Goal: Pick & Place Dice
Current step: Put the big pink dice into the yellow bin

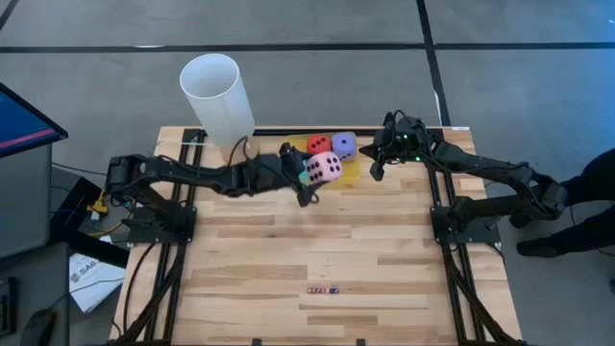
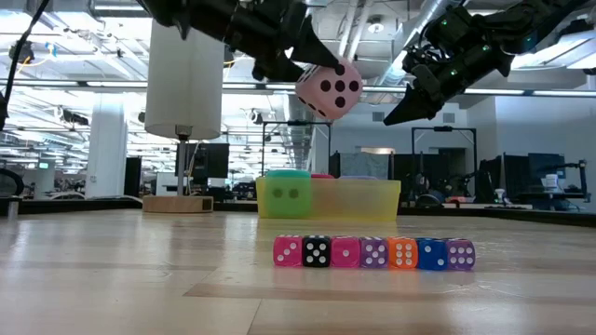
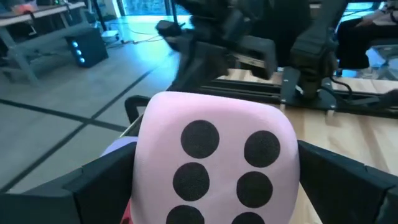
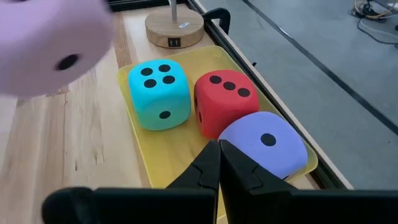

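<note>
My left gripper (image 1: 309, 179) holds the pink die (image 1: 326, 167), which hangs high above the table in the low view (image 2: 329, 88). The cyan die (image 4: 158, 93), red die (image 4: 224, 102) and purple die (image 4: 264, 143) sit side by side in a yellow tray (image 4: 163, 163) at the table's far edge. My right gripper (image 4: 219, 155) is shut and hovers above the purple die, to the right of the pink one (image 2: 402, 110); it touches nothing. My left gripper pinches the pink die between its two fingers (image 3: 93, 186), one on each of two opposite side faces (image 3: 144, 168). It reaches in from the table's left, slanting slightly down. The die is lifted clear, above the tray, with a pipped face toward the wrist camera.
A tall white cylinder (image 1: 216, 96) on a round wooden base (image 2: 177, 203) stands at the far edge, left of the tray. A row of tiny dice (image 2: 372, 252) lies near the table's near edge. Bare wood lies between them.
</note>
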{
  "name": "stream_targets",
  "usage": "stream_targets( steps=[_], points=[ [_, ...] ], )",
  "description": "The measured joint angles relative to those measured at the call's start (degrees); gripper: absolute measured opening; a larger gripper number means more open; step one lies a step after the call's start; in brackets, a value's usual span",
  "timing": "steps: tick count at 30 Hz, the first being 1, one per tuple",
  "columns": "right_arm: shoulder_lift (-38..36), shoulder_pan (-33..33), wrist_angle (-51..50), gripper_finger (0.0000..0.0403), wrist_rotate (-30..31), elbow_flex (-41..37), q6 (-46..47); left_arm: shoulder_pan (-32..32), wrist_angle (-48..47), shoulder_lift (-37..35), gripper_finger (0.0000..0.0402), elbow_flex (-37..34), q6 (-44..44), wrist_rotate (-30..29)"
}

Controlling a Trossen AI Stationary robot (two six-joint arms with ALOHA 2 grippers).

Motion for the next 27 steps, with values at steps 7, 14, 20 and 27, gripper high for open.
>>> stream_targets(
  steps=[7, 14, 20, 27],
  points=[
    [0.0, 0.0, 1.58, 0.0, 0.04, -0.02, -0.48, 5.56, 0.11, 0.0, 0.0398, 0.0, -0.11, 1.76],
    [0.0, 0.04, 3.18, 0.0, 0.02, -0.01, -0.44, 7.11, 0.09, 0.0, 0.0398, 0.0, -0.11, 1.91],
    [0.0, 0.04, 2.61, 0.0, 0.02, 0.0, -0.46, 7.09, 0.09, 0.0, 0.0398, 0.0, -0.02, 1.9],
    [0.0, 0.04, 3.19, 0.0, 0.02, 0.0, -0.27, 7.09, 0.09, 0.0, 0.0398, 0.0, 0.04, 1.88]
  ],
)
